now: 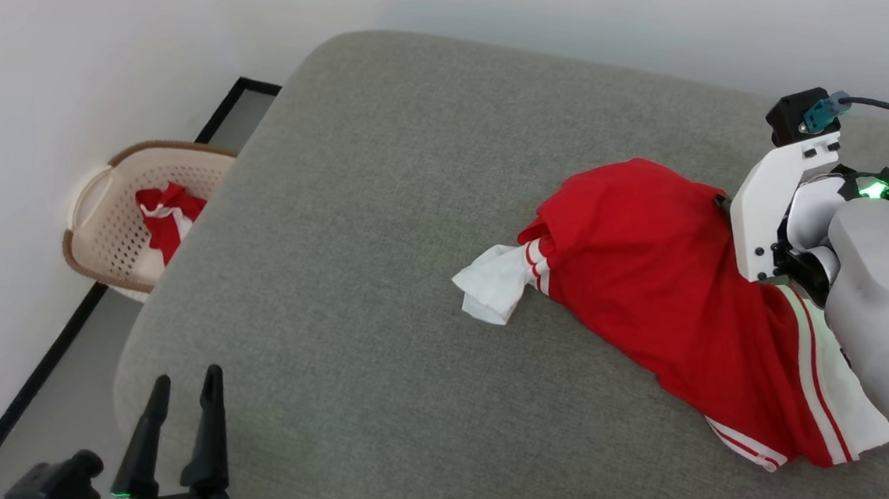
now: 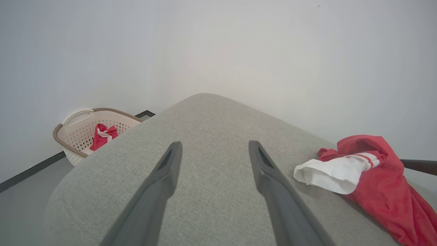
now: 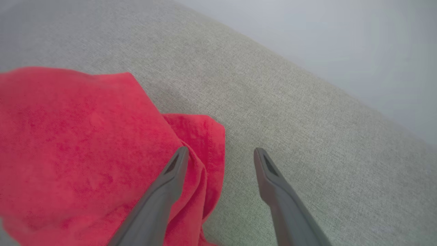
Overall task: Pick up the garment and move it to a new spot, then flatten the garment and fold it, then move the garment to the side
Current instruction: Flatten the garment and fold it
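Head view, left to right.

Far left, on the floor against the wall: pale perforated laundry basket [image 1: 112, 245] with a brown rim. Inside it lies a crumpled red cloth with white trim [image 1: 164, 218]. Whatever lies under that cloth cannot be made out.

Lower left: left end effector [image 1: 186, 375], both dark fingers spread wide with nothing between them. It hangs over the near left corner of the grey cushion [image 1: 379, 207], well apart from the garment.

Centre to right: the garment [image 1: 649, 266] lies bunched on the right half of the cushion as a long red heap running from the middle toward the near right edge. One white sleeve [image 1: 494, 281] with red-white striped trim pokes out at its left end. More white with red stripes shows at the near right end, partly under the pale forearm. Chest lettering is not visible.

Right: the right wrist housing [image 1: 770, 203] sits at the garment's far right edge and covers the fingers from this angle.

Right wrist view: right end effector [image 3: 222, 150] has its fingers wide apart, gripping nothing. The red fabric lies to the left in that view. A folded edge reaches up beside the left-hand finger and partly into the gap, and bare grey cushion lies under the other finger. Whether the finger touches the cloth cannot be told.
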Tool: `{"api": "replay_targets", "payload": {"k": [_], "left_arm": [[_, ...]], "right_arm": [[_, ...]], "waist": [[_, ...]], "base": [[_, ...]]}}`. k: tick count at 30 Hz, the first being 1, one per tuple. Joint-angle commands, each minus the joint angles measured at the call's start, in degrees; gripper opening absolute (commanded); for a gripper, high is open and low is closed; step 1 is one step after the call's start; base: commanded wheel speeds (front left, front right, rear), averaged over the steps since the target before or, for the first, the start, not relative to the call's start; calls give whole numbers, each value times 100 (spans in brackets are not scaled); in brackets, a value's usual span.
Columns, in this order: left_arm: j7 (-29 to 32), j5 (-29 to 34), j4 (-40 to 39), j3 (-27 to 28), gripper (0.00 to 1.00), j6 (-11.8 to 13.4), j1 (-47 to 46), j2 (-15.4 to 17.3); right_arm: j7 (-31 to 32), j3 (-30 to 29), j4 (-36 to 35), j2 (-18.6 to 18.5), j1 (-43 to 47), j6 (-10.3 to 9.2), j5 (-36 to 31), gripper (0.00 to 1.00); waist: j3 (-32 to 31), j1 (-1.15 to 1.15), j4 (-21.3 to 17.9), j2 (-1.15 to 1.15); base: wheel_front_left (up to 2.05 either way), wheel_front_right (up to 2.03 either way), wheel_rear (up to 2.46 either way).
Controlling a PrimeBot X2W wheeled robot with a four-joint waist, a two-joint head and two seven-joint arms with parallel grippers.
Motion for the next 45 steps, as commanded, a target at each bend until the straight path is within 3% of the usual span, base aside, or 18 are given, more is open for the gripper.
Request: {"api": "replay_targets", "payload": {"k": [1,11,19,26,35,45], "left_arm": [[2,31,20,-8,100,-17,-26,44],[2,58,-57,136,100,-20,86,206],[9,163,-254,164,100,-8,138,303],[284,238,-661,34,100,42,-91,455],[1732,9,-1518,-405,100,55,-765,846],[4280,-972,-1778,-994,100,126,-1835,1327]], "right_arm": [[-81,21,-16,6,-9,-11,39,100],[-619,424,-626,98,191,-11,492,100],[-1240,911,-1724,-92,725,-11,1155,100],[-1830,808,-2696,-247,1341,-11,1341,100],[-1949,44,-3817,-130,2230,-11,1002,100],[-1397,-788,-5119,204,2993,-10,468,100]], "waist": [[-68,0,-56,0],[-191,0,-523,0],[-238,0,-963,0],[-165,0,-1384,0],[12,0,-1961,0],[120,0,-2425,0]], "base": [[0,0,0],[0,0,0],[0,0,0],[0,0,0],[0,0,0],[0,0,0]]}}
